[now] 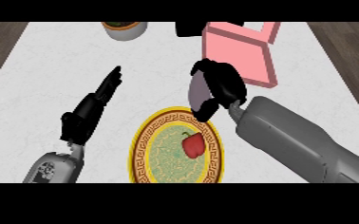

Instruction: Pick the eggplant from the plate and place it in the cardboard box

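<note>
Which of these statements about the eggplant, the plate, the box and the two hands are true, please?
1. The right hand is curled round the eggplant. True.
2. The eggplant lies on the plate. False: it is in the hand, above the plate's far rim.
3. A red pepper is on the plate. True.
4. The box is blue. False: it is pink.
5. The left hand holds the pepper. False: its fingers are straight and hold nothing.

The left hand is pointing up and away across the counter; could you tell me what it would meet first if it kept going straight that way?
The left hand points up and slightly right. Bare counter lies ahead; the grey pot at the far edge looks to be the first thing roughly in line, though it may pass just right of it.
</note>
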`<act>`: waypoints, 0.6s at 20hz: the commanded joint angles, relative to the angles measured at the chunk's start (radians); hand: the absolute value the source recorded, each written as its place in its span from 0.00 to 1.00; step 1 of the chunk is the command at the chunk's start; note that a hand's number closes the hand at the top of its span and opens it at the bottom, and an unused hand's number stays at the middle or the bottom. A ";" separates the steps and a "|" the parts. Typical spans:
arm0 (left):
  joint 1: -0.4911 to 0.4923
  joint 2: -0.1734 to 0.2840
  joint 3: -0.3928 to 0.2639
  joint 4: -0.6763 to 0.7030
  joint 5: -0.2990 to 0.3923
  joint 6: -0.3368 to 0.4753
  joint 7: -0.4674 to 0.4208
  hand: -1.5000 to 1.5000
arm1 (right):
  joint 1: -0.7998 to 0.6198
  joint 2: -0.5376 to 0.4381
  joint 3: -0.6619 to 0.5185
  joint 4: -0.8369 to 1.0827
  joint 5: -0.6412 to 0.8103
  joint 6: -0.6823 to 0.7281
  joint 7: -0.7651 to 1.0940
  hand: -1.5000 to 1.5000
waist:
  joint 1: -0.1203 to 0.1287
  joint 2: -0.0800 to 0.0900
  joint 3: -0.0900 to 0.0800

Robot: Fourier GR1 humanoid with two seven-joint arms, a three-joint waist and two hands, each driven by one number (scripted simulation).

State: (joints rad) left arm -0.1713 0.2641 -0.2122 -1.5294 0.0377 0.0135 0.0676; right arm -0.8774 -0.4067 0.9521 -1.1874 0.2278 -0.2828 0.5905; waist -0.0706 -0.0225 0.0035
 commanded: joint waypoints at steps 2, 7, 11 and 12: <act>0.018 0.008 -0.005 -0.003 -0.002 -0.018 0.001 0.50 | 0.106 -0.178 -0.036 -0.253 0.132 -0.180 0.041 1.00 | 0.003 0.002 -0.004; 0.040 0.004 0.006 -0.009 -0.003 -0.019 -0.029 0.50 | 0.223 -0.366 -0.114 -0.591 0.157 -0.201 0.119 1.00 | 0.010 0.003 -0.004; 0.052 -0.017 -0.023 -0.079 -0.013 -0.002 0.031 0.50 | 0.332 -0.524 -0.198 -0.865 0.112 -0.213 0.119 1.00 | 0.007 0.000 -0.002; 0.007 -0.022 -0.014 -0.005 -0.032 0.000 0.004 0.50 | 0.325 -0.532 -0.236 -0.919 0.116 -0.215 0.161 1.00 | 0.006 0.007 -0.004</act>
State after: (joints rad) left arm -0.1521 0.2559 -0.2192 -1.5588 0.0234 0.0069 0.0762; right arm -0.6219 -0.8262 0.7953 -1.8824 0.3537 -0.4759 0.7113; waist -0.0634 -0.0195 0.0003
